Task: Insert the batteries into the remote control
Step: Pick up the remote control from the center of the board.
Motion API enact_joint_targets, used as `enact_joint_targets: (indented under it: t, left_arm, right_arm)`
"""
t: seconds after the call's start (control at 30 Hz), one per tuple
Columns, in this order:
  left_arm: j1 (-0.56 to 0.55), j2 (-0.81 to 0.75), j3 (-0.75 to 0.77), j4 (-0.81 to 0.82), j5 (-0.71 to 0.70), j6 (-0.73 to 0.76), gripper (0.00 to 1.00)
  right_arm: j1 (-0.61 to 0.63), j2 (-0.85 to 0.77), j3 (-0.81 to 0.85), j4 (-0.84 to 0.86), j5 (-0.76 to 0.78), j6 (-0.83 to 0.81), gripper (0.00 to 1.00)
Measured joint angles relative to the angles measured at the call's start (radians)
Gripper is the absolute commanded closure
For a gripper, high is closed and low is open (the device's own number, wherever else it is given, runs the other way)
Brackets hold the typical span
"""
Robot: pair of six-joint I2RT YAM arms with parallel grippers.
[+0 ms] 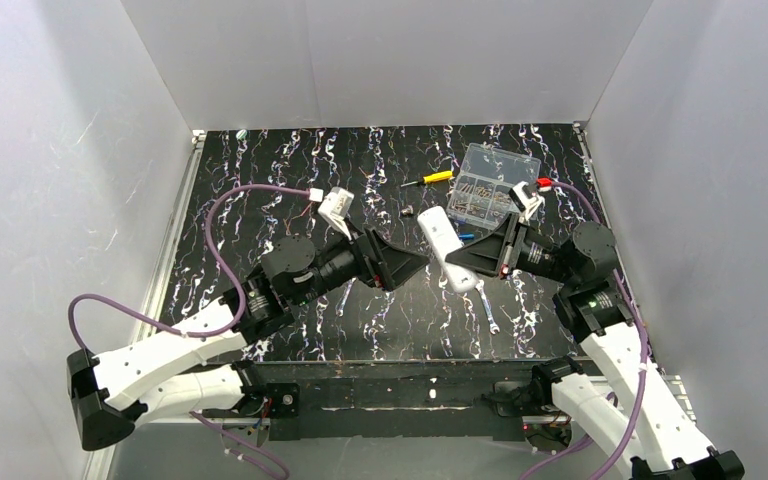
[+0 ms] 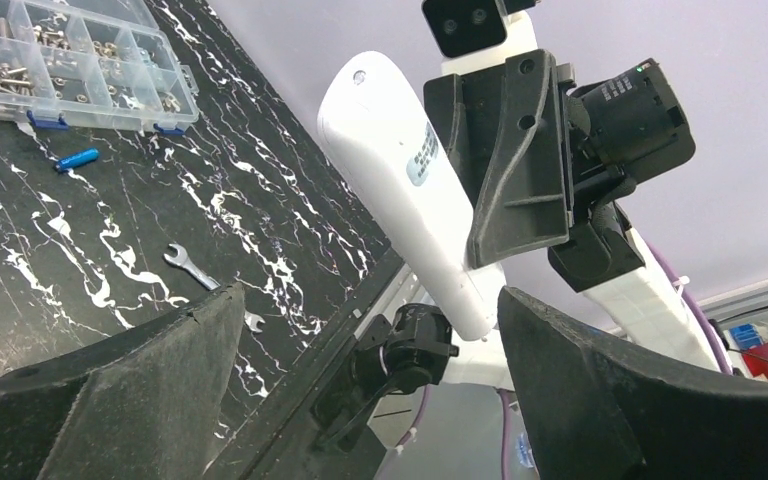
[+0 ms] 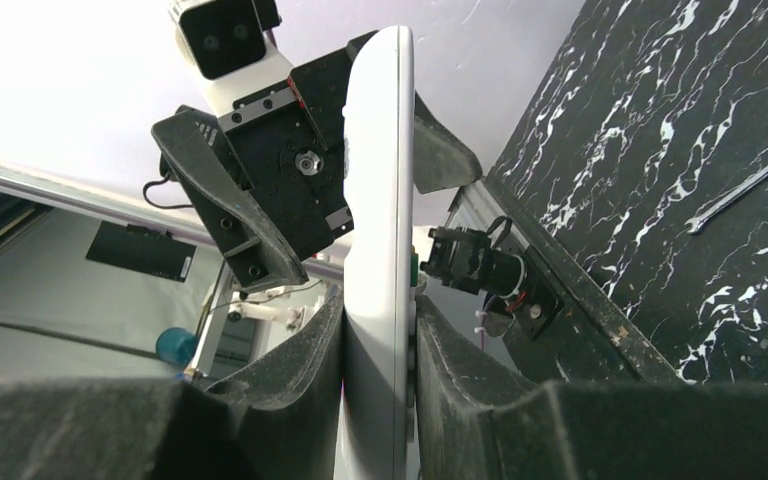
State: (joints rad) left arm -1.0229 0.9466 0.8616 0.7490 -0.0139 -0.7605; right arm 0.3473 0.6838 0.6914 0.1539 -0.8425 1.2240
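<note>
The white remote control (image 1: 444, 248) is held tilted above the table, clamped between the fingers of my right gripper (image 1: 467, 263). In the right wrist view the remote (image 3: 378, 230) stands edge-on between the gripper (image 3: 380, 335)'s two pads. My left gripper (image 1: 418, 264) is open and empty, just left of the remote and facing it. In the left wrist view the remote (image 2: 410, 190) hangs beyond the spread jaws of the left gripper (image 2: 370, 345). One blue battery (image 1: 465, 237) lies on the table behind the remote; it also shows in the left wrist view (image 2: 77, 159).
A clear compartment box (image 1: 490, 183) of screws sits at the back right, also in the left wrist view (image 2: 60, 60). A yellow-handled screwdriver (image 1: 430, 179) lies left of it. A silver wrench (image 1: 487, 310) lies near the front edge, also seen in the wrist views (image 2: 200, 275) (image 3: 750, 185).
</note>
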Motion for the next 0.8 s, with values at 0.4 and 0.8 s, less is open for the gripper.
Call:
enact_joint_targets:
  t: [0.4, 0.8]
  left_arm:
    - [0.027, 0.082, 0.031, 0.021, 0.084, -0.058, 0.1]
    - [0.041, 0.155, 0.031, 0.117, 0.045, -0.244, 0.32]
  right_arm:
    - [0.029, 0.037, 0.0, 0.003, -0.082, -0.034, 0.99]
    - [0.063, 0.079, 0.0, 0.023, -0.092, -0.068, 0.99]
